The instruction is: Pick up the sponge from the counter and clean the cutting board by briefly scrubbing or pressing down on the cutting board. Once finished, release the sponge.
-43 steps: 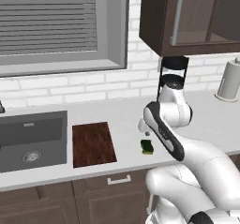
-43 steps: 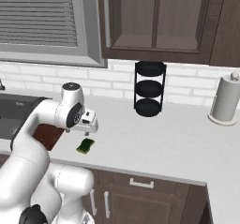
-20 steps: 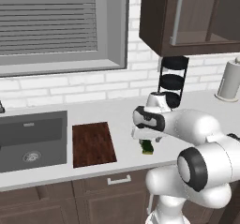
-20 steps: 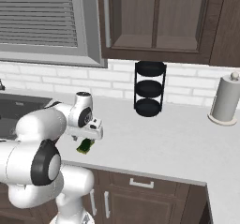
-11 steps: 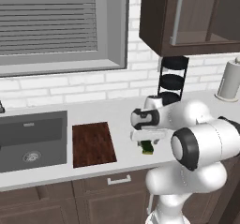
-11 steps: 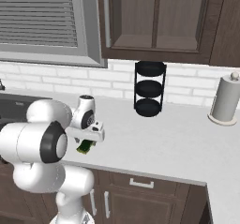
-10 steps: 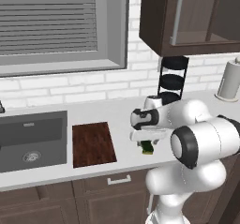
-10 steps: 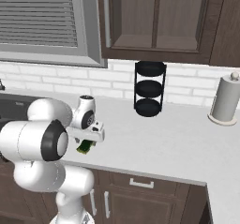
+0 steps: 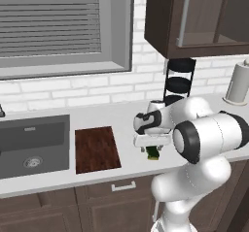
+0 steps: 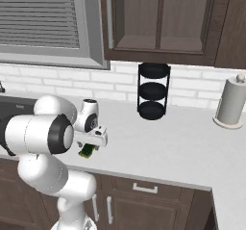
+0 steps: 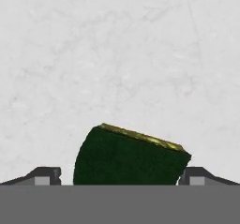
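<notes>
Down low over the pale, faintly marbled bench point(image 9: 116, 114), the white arm's pincer point(image 11: 120, 177) sits astride the sponge point(image 11: 129, 157), a small block with a dark green face and a thin yellow layer along one edge. Its two dark tips stand at the sponge's two sides, and I cannot tell whether they press it or merely flank it. To the arm's left, apart from the sponge, lies the flat rectangular cutting board point(image 9: 97, 148) of dark reddish-brown grained wood, beside a dark grey sink point(image 9: 32, 143).

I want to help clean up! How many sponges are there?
1. The sponge sits on the counter between the fingers of the gripper, right of the cutting board. Others could be hidden behind the arm.
</notes>
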